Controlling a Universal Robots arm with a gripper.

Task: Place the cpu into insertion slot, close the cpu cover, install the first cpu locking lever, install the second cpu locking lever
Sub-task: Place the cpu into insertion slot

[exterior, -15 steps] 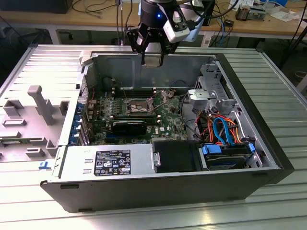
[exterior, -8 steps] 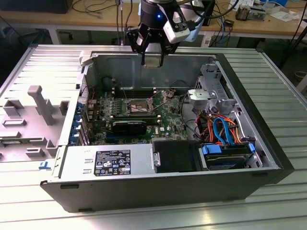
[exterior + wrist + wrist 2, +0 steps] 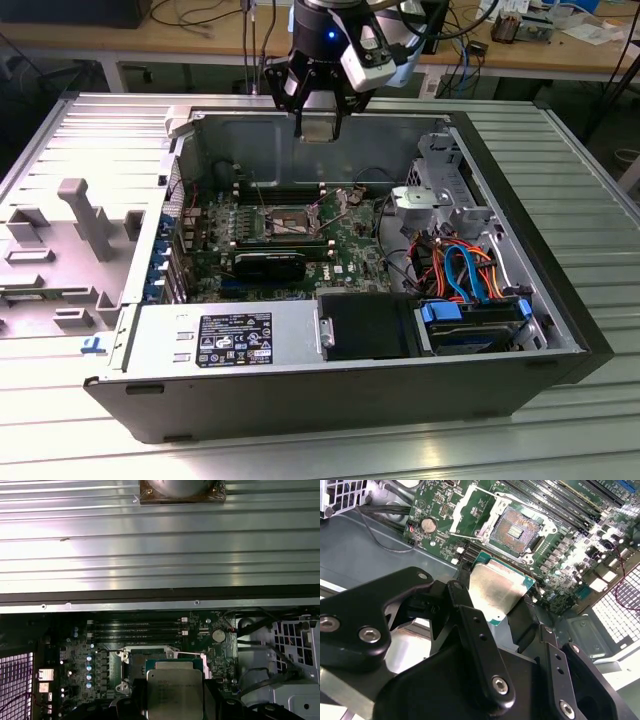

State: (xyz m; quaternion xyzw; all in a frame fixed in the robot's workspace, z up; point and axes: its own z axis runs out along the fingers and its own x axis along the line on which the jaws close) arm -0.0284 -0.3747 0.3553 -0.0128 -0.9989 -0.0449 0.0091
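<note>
I am standing by the ribbed metal worktop (image 3: 560,150), looking into an open computer case (image 3: 300,400) that is lying on its side. Toward the back of the green board in the exterior view, the socket (image 3: 287,222) is sitting uncovered with its dark centre bare. In the second wrist view its cover plate (image 3: 460,512) is looking swung up and away from it. A little to the right and well above the board, the fingers (image 3: 467,610) are clamping the chip (image 3: 497,592) by two opposite edges. Further right, the orange and blue cables (image 3: 465,270) are lying well apart from the work.

The chip is hanging in the air, not yet in the socket. To my eye, seating it well is calling for three things: keeping it flat, squaring its edges with the socket rim, and coming straight down without pressing. A tilted corner could be catching the contacts. The raised plate is wanting a wide berth too.
</note>
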